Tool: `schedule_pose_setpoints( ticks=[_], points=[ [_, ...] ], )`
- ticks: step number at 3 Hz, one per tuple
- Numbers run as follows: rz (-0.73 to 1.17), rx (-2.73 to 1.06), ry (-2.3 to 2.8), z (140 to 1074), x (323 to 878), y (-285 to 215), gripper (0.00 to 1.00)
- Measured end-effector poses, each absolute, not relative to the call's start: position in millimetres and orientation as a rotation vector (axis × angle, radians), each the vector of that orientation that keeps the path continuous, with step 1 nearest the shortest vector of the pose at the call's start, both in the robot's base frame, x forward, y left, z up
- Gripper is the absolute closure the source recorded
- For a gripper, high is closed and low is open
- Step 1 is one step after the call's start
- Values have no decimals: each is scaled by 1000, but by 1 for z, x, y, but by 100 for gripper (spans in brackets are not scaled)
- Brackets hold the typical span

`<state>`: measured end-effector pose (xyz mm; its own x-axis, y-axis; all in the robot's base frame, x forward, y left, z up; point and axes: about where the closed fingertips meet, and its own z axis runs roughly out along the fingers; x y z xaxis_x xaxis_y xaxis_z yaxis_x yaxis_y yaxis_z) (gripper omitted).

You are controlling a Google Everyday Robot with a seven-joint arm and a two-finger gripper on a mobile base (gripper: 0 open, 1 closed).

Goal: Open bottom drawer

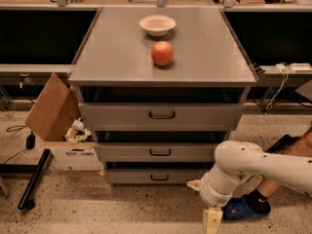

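The bottom drawer [131,176] is the lowest of three in the grey metal cabinet [117,57]. Its flat front has a small dark loop handle [159,178] at the centre, and the front stands close to the cabinet body. My gripper [212,221] hangs from the white arm [253,167] low at the right, near the floor. It is in front of the drawer's right end, to the right of and below the handle, and touches nothing. Its tip runs off the bottom edge of the view.
A red apple [162,53] and a white bowl [157,25] sit on the cabinet top. An open cardboard box [63,130] stands on the floor at the left. A person's leg with a blue shoe [241,209] is at the right, behind my arm. Black stand legs [31,184] lie at the far left.
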<state>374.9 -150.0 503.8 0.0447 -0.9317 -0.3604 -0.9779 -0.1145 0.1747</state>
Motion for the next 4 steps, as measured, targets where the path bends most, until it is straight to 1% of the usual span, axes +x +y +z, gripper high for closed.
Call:
schedule_pose_setpoints(
  ticks=[1,3,4],
  points=[
    [593,-2182,2008,504,375,-150,0],
    [337,-2167,2063,385,445,-180,0],
    [275,-2129,2067,339,476,-192,0]
  ],
)
